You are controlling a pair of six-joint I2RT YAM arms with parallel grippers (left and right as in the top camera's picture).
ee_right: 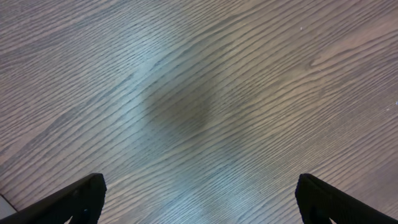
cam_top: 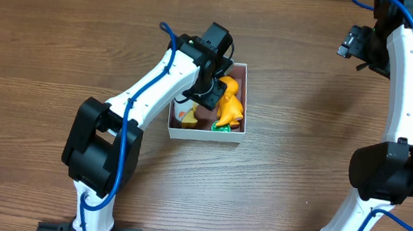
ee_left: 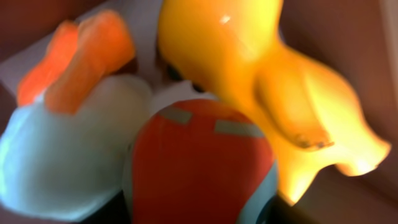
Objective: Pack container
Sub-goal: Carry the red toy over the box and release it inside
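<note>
The shallow square container with thin white walls point(cam_top: 206, 136) is found in the middle of the overhead frame, on the brown wooden tabletop point(cam_top: 47, 22). The left pincer point(cam_top: 210, 91) is lowered into its upper left part and is covered there by its own wrist. In the left wrist view the blurred toys fill the whole picture and no fingers are made out. This pincer is half open, but it cannot be told whether anything is held.

The step in hand is judged to be the placing of a toy inside. It is done well if the toy is let go only when it sits low among the others. The pincer should then be lifted straight up, so that no neighbour is dragged over the thin wall.

Little free room is left. A glossy yellow plastic toy point(ee_left: 267, 81) is seen at the upper right of the wrist picture, a white soft toy with an orange part point(ee_left: 62, 149) at the left, and a round orange-red toy with grey marks point(ee_left: 199, 162) between them, nearest to the camera. A small green piece point(cam_top: 222, 129) lies by the lower wall of the container.

The right pincer point(ee_right: 199, 190) is released, with its fingers wide apart over bare wood. It is seen at the upper right of the overhead frame, well apart from the container, and nothing is hindered by it.
</note>
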